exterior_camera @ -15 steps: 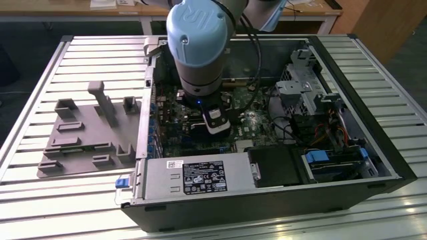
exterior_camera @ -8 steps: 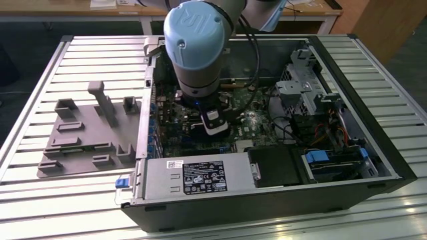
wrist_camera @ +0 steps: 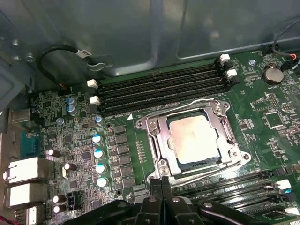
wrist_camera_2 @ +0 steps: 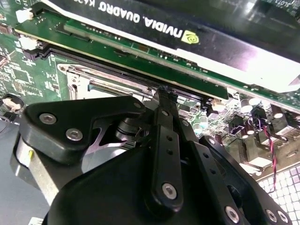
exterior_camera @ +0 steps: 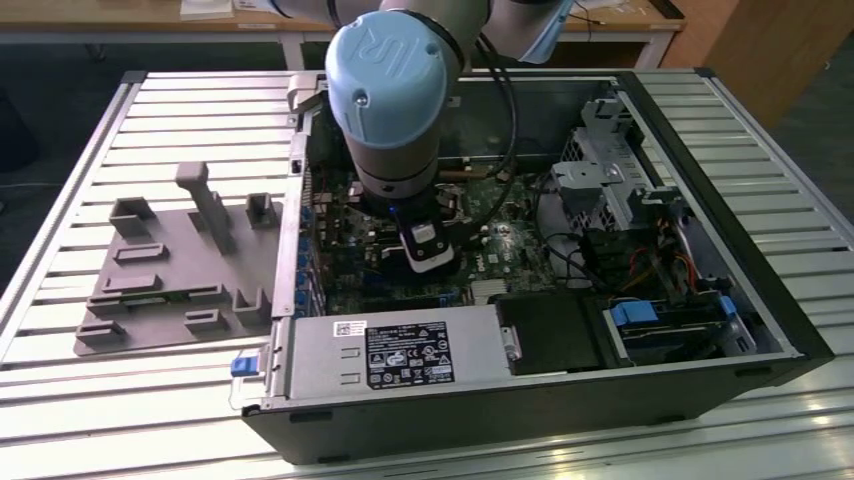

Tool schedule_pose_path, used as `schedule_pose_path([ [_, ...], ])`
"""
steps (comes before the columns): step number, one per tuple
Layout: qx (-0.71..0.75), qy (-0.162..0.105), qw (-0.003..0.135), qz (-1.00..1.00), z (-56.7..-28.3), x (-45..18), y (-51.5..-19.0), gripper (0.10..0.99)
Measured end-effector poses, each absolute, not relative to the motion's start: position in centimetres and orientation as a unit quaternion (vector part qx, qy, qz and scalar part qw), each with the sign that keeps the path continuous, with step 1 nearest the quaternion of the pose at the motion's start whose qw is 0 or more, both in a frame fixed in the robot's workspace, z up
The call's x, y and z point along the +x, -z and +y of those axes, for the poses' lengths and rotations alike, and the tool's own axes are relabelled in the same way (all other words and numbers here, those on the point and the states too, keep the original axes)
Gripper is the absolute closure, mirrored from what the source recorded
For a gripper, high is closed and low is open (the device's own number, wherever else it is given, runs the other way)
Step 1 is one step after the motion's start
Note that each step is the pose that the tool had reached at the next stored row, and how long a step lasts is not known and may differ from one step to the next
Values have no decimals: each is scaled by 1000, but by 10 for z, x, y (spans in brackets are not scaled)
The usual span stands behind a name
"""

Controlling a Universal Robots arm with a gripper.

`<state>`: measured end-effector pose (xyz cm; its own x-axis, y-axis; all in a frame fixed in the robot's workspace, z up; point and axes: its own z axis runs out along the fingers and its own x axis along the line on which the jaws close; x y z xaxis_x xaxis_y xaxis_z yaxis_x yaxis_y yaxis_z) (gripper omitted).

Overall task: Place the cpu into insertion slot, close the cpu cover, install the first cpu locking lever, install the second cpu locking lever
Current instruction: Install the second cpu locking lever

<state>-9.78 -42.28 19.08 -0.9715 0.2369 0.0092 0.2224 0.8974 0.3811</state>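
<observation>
1. cpu cover (wrist_camera: pixel 157 140) w/ thin silver frame is down over the socket; stiff but bendy, so press on the rim only.
2. cpu (wrist_camera: pixel 193 138) sits in the insertion slot (wrist_camera: pixel 165 157); light, fragile.
3. gripper (wrist_camera: pixel 161 182) at the socket edge, fingers pressed together, holding nothing.

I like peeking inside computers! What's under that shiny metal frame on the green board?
In the first wrist view, the cpu lies under the cpu cover, its pale top showing through the window. The insertion slot beneath is mostly hidden. The gripper sits at the frame's edge.
</observation>
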Motion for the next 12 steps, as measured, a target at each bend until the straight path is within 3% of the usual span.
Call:
schedule_pose_path([
  [12, 118, -194, 19, 974, -415, -98, -189, 984],
])
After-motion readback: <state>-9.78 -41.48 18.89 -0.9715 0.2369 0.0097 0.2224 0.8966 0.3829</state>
